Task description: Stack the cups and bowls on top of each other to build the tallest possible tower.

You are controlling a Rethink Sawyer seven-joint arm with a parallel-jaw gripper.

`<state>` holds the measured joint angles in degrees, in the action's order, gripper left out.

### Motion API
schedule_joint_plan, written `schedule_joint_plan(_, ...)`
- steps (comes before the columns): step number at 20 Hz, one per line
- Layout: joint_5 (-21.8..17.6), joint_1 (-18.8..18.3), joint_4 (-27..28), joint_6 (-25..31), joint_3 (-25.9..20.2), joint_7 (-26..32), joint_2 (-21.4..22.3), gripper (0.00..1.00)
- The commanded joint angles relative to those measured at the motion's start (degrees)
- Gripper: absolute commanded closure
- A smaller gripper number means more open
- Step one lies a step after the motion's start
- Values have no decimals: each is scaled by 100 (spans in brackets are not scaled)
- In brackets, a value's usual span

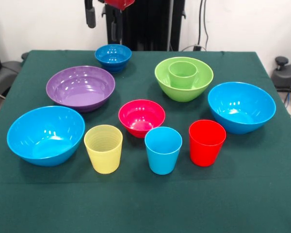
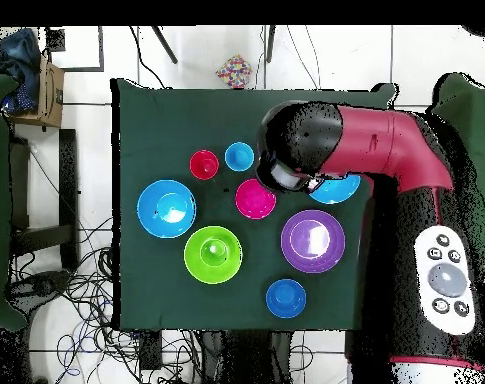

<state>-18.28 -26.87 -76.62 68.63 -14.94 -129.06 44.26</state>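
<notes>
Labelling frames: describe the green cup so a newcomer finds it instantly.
On the green tablecloth, find the lime green bowl, between the small dark blue bowl and a large light blue bowl. The green cup stands upright inside it, the only cup sitting in a bowl.

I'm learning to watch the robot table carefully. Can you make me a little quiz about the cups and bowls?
1. True or false: the green cup stands inside the lime green bowl.
2. Which cup stands between the yellow cup and the red cup in the front view? A) light blue cup B) purple cup C) pink cup
3. Fill in: the small bowl nearest the purple bowl, at the far edge in the front view, is dark ____.

Key: 1 true; 2 A; 3 blue.
</notes>
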Motion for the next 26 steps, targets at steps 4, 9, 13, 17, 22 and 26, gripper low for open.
schedule_joint_plan(4,-796,9,-618,-1069,-168,982,-435,0)
schedule_joint_plan(9,-916,43,-865,-1552,-95,721,-515,0)
schedule_joint_plan(13,-1033,139,-1053,-1682,55,554,-553,0)
schedule_joint_plan(17,-1012,170,-1315,-1924,118,353,-677,0)
schedule_joint_plan(22,-1040,204,-1431,-2308,158,185,-764,0)
schedule_joint_plan(26,-1090,330,-1451,-2382,312,0,-753,0)
